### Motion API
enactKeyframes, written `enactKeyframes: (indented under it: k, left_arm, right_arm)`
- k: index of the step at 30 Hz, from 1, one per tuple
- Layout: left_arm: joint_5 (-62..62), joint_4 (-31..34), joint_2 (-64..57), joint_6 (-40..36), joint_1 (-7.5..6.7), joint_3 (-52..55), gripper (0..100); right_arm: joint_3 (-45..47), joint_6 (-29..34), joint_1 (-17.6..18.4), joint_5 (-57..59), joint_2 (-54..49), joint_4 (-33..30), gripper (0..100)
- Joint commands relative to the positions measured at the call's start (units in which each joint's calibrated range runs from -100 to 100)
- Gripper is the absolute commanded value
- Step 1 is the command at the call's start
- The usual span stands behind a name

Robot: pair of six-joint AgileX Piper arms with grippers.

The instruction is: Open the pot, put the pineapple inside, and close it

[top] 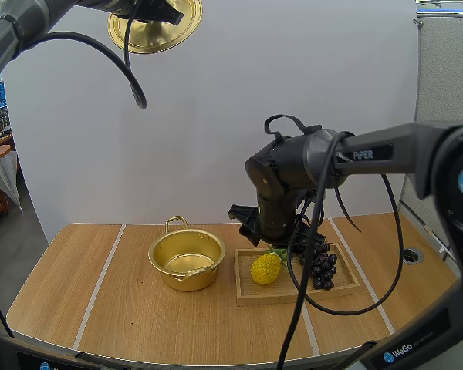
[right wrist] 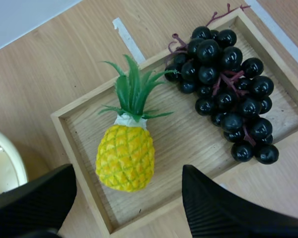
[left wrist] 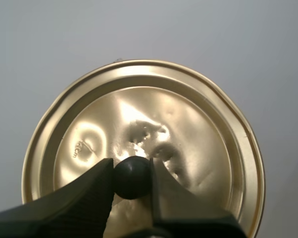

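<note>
Left pincer [left wrist: 132, 167] is seen clamped on the black knob [left wrist: 132, 179] of the gold lid [left wrist: 139, 119], held high above the worktop [top: 85, 293] | pot [top: 187, 258] is shown uncovered beside the wooden tray [right wrist: 188, 144] | right pincer [right wrist: 129, 173] is pictured spread wide over the pineapple [right wrist: 125, 156], laid in the tray next to the grapes [right wrist: 228, 79].

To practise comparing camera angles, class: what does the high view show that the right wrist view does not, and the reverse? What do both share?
High view adds: the lid held high above the table, and the whole open pot with both handles.
Right wrist view adds: the whole leafy crown of the pineapple, partly hidden in the high view.
Both share: the tray with pineapple and grapes lying in it, plus part of the pot's rim.
</note>
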Motion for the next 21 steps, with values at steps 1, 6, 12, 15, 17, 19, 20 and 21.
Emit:
enactKeyframes:
  k: [1, 6, 12, 15, 17, 19, 20, 21]
  left_arm:
    - [-2.34, 0.03, -0.4, -0.54, -0.23, -0.52, 0]
    - [-2.34, 0.03, -0.4, -0.54, -0.23, -0.52, 0]
    - [-2.34, 0.03, -0.4, -0.54, -0.23, -0.52, 0]
    - [-2.34, 0.03, -0.4, -0.54, -0.23, -0.52, 0]
    - [-2.34, 0.03, -0.4, -0.54, -0.23, -0.52, 0]
    - [-2.34, 0.03, -0.4, -0.54, -0.23, -0.52, 0]
    - [-2.34, 0.03, -0.4, -0.54, -0.23, -0.52, 0]
    - [-2.34, 0.03, -0.4, -0.54, -0.23, -0.52, 0]
  right_arm:
    - [-2.11, -1.87, -1.19, 1.01, 2.96, 3.62, 100]
    - [-4.12, -2.36, -1.98, -0.74, 7.34, 5.27, 100]
    - [-4.4, -2.36, -2.15, -5.19, 10.84, 5.96, 100]
    - [-4.4, -2.01, -2.25, -5.94, 11.8, 6.04, 100]
    - [-4.4, -2.01, -2.51, -6.1, 12.4, 6.04, 100]
    - [-4.4, -2.01, -2.94, -6.1, 13.18, 6.15, 100]
    - [-4.4, -2.01, -3.09, -6.1, 13.51, 6.18, 100]
    - [-4.4, -2.01, -3.29, -6.1, 13.64, 6.18, 100]
